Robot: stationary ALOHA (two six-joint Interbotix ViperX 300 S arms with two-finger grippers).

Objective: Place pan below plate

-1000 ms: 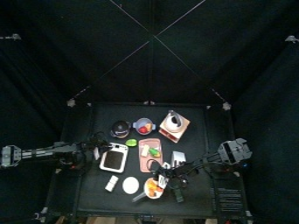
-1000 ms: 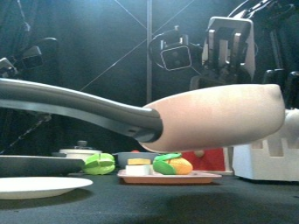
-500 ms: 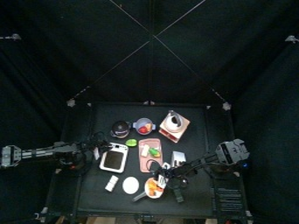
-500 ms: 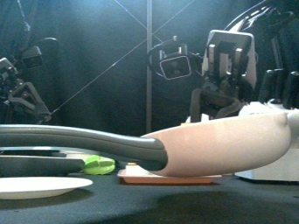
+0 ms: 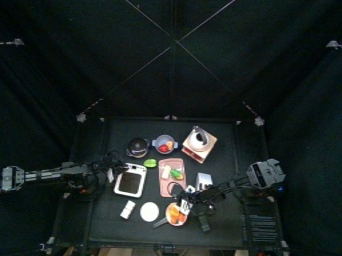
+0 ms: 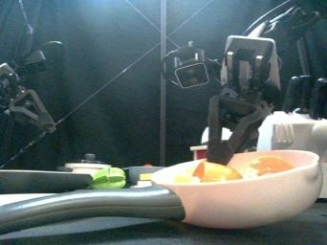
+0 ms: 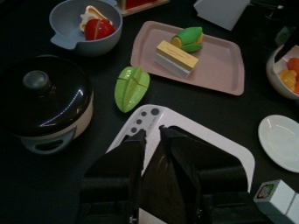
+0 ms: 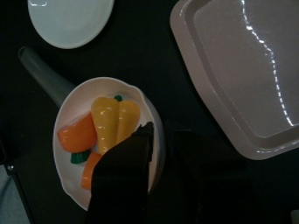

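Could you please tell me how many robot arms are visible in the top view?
2: the left arm at the table's left edge, the right arm reaching in from the right.

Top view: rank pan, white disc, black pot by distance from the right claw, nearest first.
1. pan: at the right claw, near the table's front edge.
2. white disc: beside the pan, on the left arm's side.
3. black pot: toward the table's back.
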